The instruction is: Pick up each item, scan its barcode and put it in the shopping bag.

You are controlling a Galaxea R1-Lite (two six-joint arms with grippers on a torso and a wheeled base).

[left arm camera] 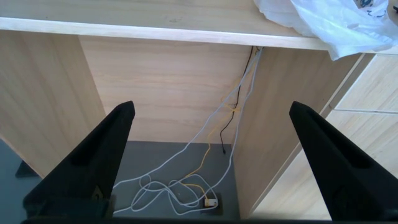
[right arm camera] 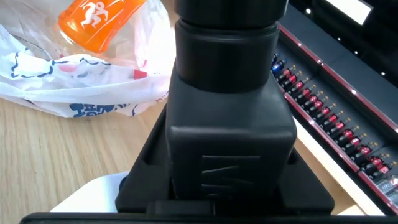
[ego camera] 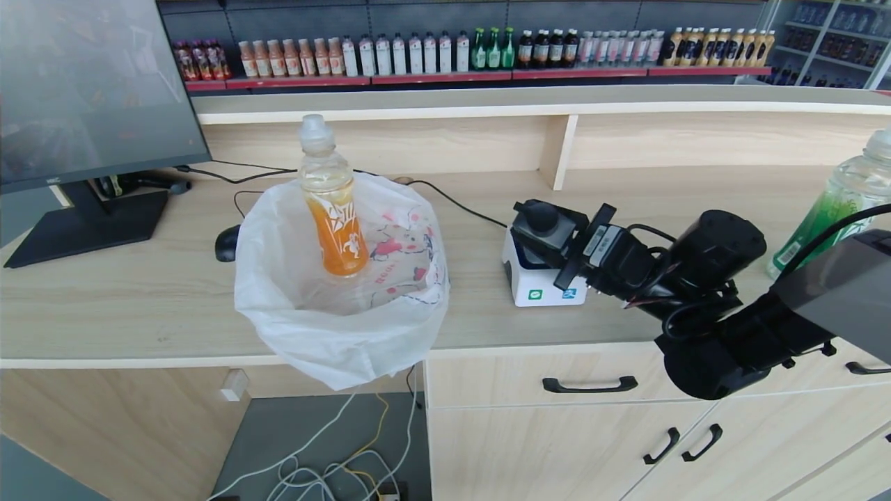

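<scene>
Here the counter (ego camera: 139, 306) carries a white shopping bag (ego camera: 306, 327) at its front edge, with an orange drink bottle (ego camera: 334, 209) standing upright inside it. A green bottle (ego camera: 828, 209) stands well apart at the counter's right end. Between them sits the white scanner, with the right gripper (ego camera: 581, 247) at it, its grip unclear. The left gripper (left arm camera: 210, 106) hangs below the counter, fingers spread wide.

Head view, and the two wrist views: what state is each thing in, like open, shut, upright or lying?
Shopping bag: open, on the counter's front edge.
Orange bottle: upright in the bag, capped.
Green bottle: upright on the counter.
Scanner: on the counter.
Drawers: shut.
Left gripper: open, empty, below the counter.
Right gripper: at the scanner, grip unclear.
</scene>
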